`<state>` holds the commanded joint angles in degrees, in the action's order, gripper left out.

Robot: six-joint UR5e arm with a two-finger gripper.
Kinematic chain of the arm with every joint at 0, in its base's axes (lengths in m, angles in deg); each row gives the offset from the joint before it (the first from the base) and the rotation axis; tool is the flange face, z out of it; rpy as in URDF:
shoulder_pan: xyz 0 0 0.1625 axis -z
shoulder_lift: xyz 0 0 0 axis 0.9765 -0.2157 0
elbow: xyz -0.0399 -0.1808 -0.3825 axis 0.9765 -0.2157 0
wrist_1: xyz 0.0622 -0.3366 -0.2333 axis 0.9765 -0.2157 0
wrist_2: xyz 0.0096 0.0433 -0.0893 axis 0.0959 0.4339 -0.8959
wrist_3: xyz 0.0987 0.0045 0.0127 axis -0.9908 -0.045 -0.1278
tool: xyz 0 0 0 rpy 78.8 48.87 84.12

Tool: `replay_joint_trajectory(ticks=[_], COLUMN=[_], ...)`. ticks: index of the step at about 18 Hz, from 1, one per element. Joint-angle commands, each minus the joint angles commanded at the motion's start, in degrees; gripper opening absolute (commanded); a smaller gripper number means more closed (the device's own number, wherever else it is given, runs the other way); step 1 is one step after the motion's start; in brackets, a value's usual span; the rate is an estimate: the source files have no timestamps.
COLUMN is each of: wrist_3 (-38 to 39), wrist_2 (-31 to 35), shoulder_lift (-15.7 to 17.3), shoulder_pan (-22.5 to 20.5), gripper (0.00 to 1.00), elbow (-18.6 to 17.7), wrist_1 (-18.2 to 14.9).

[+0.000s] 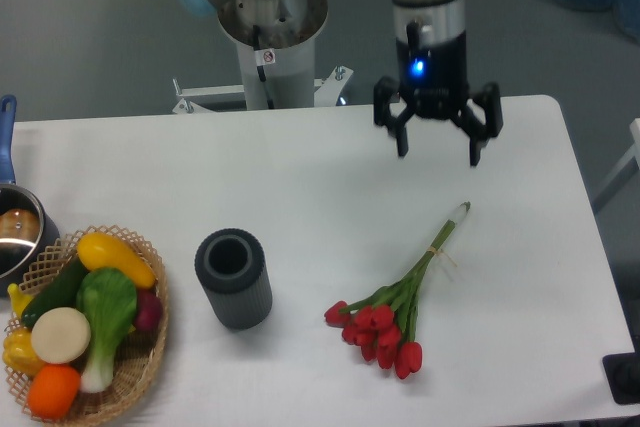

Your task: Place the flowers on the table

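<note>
The flowers [392,315], a bunch of red tulips with thin green stems tied by a pale string, lie flat on the white table [300,177] at the front right, blooms toward the front, stem ends pointing back right. My gripper [438,153] hangs above the table behind the stem ends, apart from them. Its two black fingers are spread wide and hold nothing.
A dark grey cylindrical vase [234,277] stands upright left of the flowers. A wicker basket [140,367] of toy vegetables and fruit sits at the front left corner. A metal pot [15,232] with a blue handle is at the left edge. The arm's base [272,37] stands behind the table.
</note>
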<state>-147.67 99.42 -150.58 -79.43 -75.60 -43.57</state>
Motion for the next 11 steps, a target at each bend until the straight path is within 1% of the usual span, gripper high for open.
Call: replay_joint_trajectory(ticks=[1,3,5,7,11], wrist_3=[-2.18,-8.94,-12.65,-13.63,-13.54], wrist_2=[0.44,0.79,0.79,0.44,0.35], shoulder_lift=[0.53,1.76,2.9,3.52,3.52], shoulder_pan=[-0.61,-2.63,-4.57,-5.71,-5.63], gripper=[1.0,1.0,1.0,1.0,1.0], elbow=[0.0,0.0,-0.26,-0.53,-0.88], wrist_1=[-1.05,-3.43,-5.1,-5.37,-5.28])
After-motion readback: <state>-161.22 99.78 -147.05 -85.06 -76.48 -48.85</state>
